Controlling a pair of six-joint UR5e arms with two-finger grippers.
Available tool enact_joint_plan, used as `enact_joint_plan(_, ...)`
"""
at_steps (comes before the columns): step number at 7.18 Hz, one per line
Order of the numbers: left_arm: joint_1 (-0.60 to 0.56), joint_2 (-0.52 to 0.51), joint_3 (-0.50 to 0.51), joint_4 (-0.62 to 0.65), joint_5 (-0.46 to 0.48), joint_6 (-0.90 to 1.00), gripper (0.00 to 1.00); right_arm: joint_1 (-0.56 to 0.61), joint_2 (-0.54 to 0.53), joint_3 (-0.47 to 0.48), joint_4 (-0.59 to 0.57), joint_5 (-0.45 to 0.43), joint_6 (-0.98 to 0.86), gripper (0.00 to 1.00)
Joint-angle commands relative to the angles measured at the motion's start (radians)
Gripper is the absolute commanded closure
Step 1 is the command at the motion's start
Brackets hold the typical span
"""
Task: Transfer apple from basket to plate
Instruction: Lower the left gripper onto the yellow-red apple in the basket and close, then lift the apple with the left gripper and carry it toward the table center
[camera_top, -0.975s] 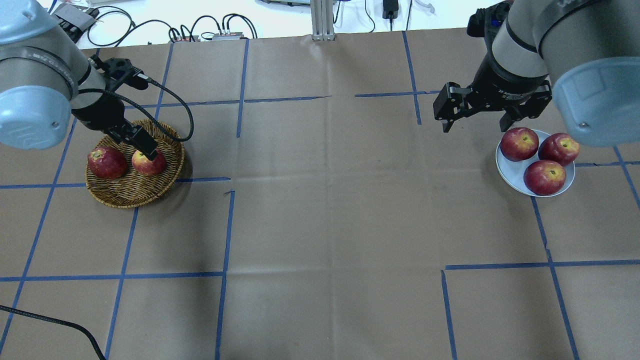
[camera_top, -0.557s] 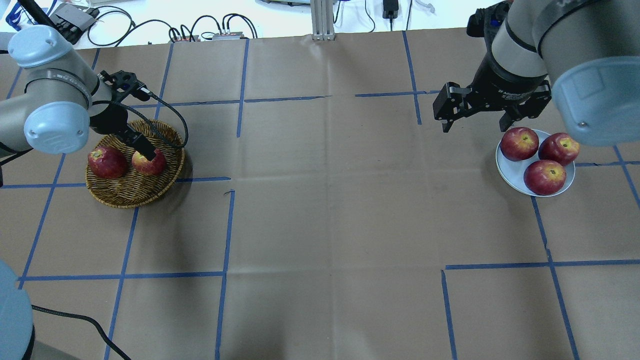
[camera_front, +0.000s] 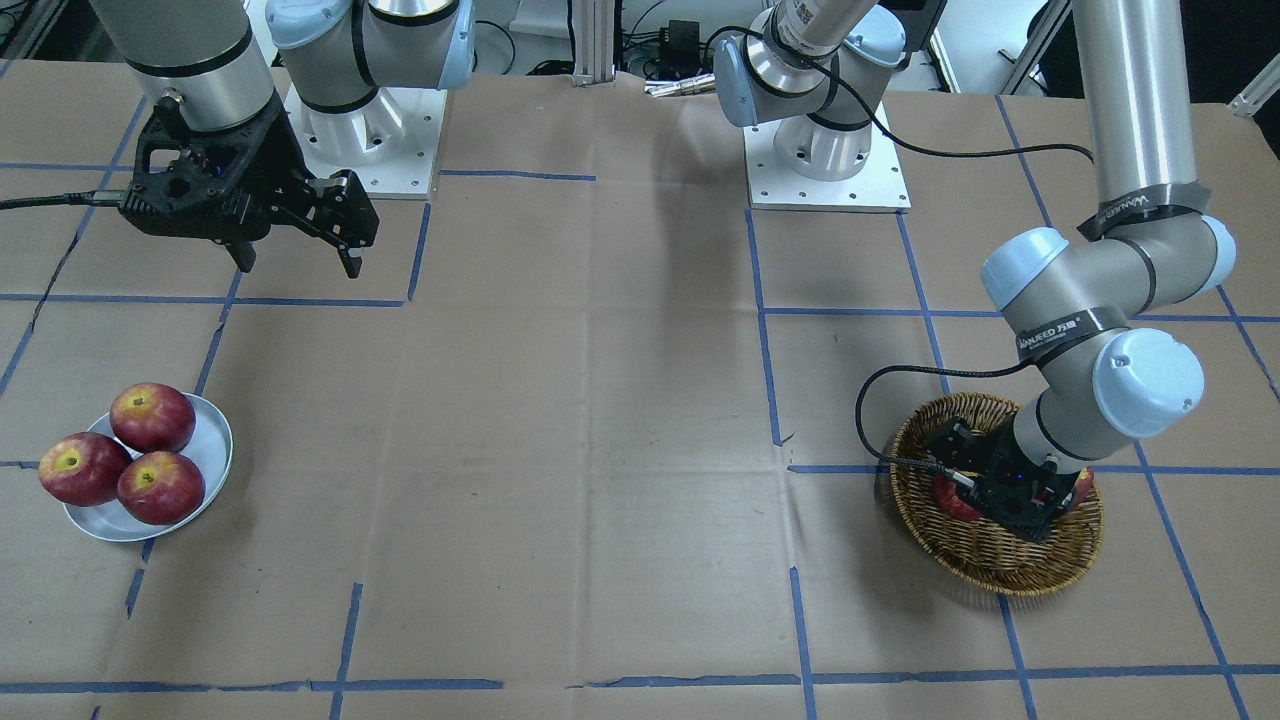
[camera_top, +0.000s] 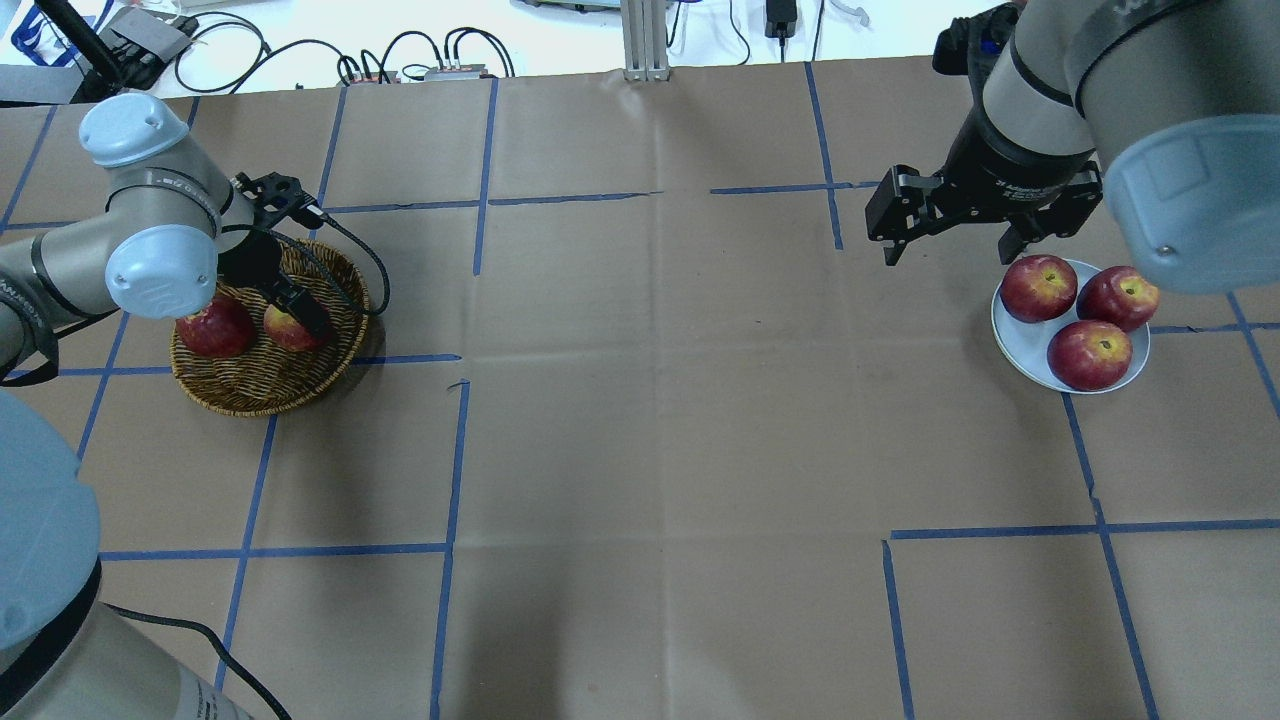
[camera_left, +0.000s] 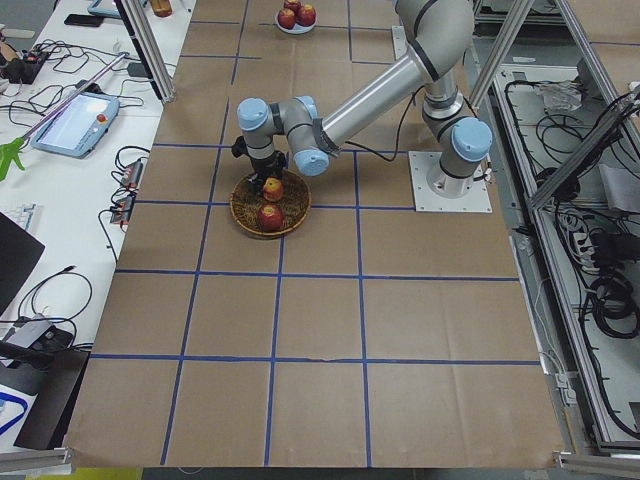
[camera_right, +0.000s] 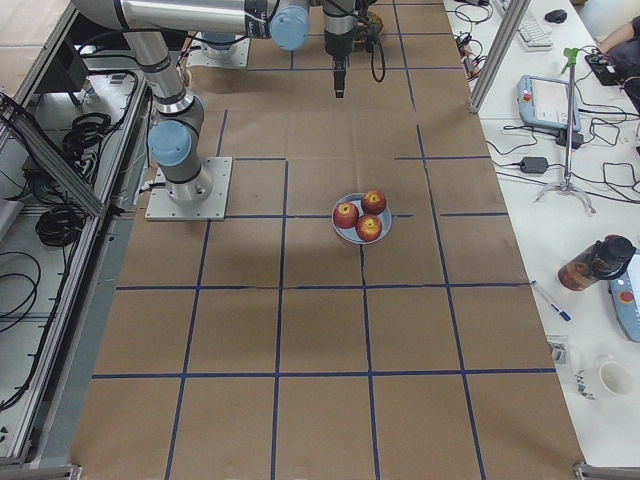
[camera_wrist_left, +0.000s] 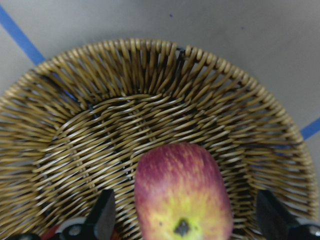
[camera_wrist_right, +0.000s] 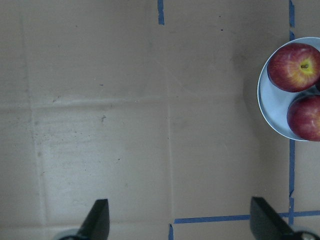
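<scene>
The left gripper is lowered into the basket at the left end of the table, jaws spread wide on either side of the apple. In the wrist view a gap shows between each jaw and the apple, which rests on the basket's woven floor with its yellow stem end facing the camera. A dark apple lies just beside it in the same basket, partly under the arm's wrist. At the far right end of the table, well apart, the plate carries three apples packed close together, touching or nearly so. The right gripper hangs above bare brown paper just beside the plate, on the side nearer the table's middle, its jaws wide apart and gripping nothing. Blue tape lines divide the table into squares.
</scene>
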Motion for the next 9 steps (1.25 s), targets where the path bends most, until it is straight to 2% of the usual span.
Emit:
enact_joint_plan(1, -0.001, -0.01, -0.001, 0.0, 0.005, -0.004, 0.42, 0.0, 0.0, 0.0, 0.0, 0.0, 0.0, 0.0)
enact_joint_plan(2, -0.002, -0.012, 0.005, 0.0, 0.006, -0.001, 0.58, 0.001, 0.0, 0.0, 0.0, 0.0, 0.0, 0.0)
enact_joint_plan(4, -0.011, 0.039, 0.014, -0.018, 0.005, -0.03, 0.61, 0.0, 0.0, 0.0, 0.0, 0.0, 0.0, 0.0)
enact_joint_plan(5, -0.042, 0.112, 0.011, -0.032, -0.006, -0.161, 0.61, 0.0, 0.0, 0.0, 0.0, 0.0, 0.0, 0.0)
enact_joint_plan(7, -0.233, 0.186, 0.018, -0.107, -0.028, -0.452, 0.61, 0.0, 0.0, 0.0, 0.0, 0.0, 0.0, 0.0)
enact_joint_plan(9, -0.455, 0.147, 0.037, -0.095, -0.04, -0.814, 0.6, 0.0, 0.0, 0.0, 0.0, 0.0, 0.0, 0.0)
